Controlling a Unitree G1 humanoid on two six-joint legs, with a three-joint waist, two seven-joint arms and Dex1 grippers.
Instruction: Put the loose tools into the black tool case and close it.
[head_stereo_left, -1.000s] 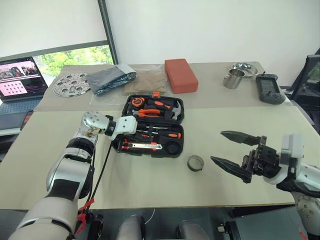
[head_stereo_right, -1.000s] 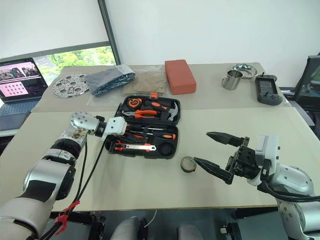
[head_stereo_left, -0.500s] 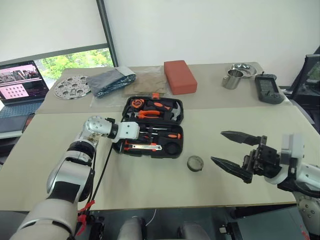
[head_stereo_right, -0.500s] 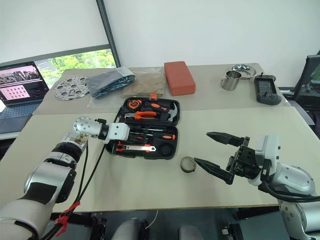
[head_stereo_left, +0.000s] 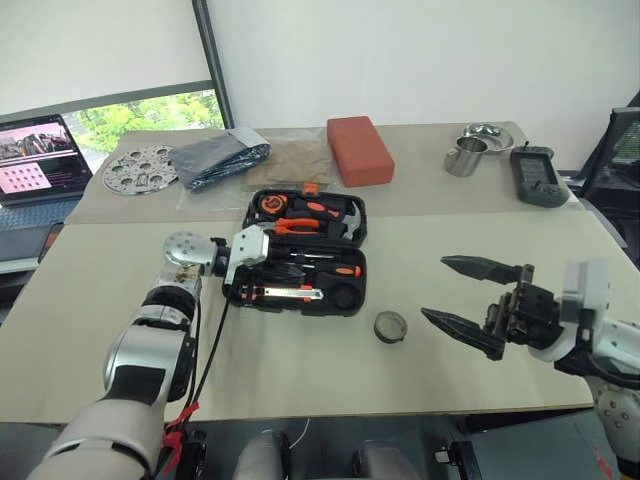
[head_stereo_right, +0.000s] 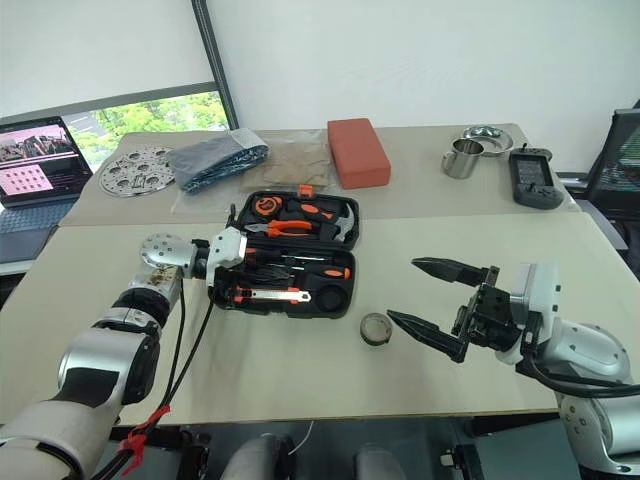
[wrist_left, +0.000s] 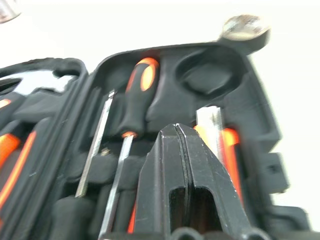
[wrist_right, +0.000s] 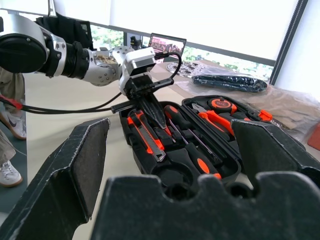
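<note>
The black tool case (head_stereo_left: 238, 285) lies open on the table, lid half away from me. Its near half holds black-and-orange screwdrivers (head_stereo_left: 335, 270) and the utility knife (head_stereo_left: 290, 293), beside an empty round recess (head_stereo_left: 346, 296). My left gripper (wrist_right: 159, 121) is shut and empty, fingers angled down over the near half's left end, between a screwdriver (wrist_left: 135, 95) and the knife (wrist_left: 229, 145). The grey ring roll (head_stereo_left: 390, 326) lies on the table right of the case. My right gripper (head_stereo_left: 434, 289) hovers open and empty just right of the roll.
Pliers (head_stereo_left: 300, 226) and a hammer (head_stereo_left: 345, 222) sit in the case's far half. Along the back of the table stand a red-orange block (head_stereo_left: 360, 150), a steel cup (head_stereo_left: 466, 157), a grey handheld device (head_stereo_left: 537, 178), a dark bag (head_stereo_left: 220, 157), a perforated disc (head_stereo_left: 140, 167) and a laptop (head_stereo_left: 40, 158).
My left wrist has turned, swinging its shut fingers over the case's left end. The right gripper and the ring roll have stayed where they were.
</note>
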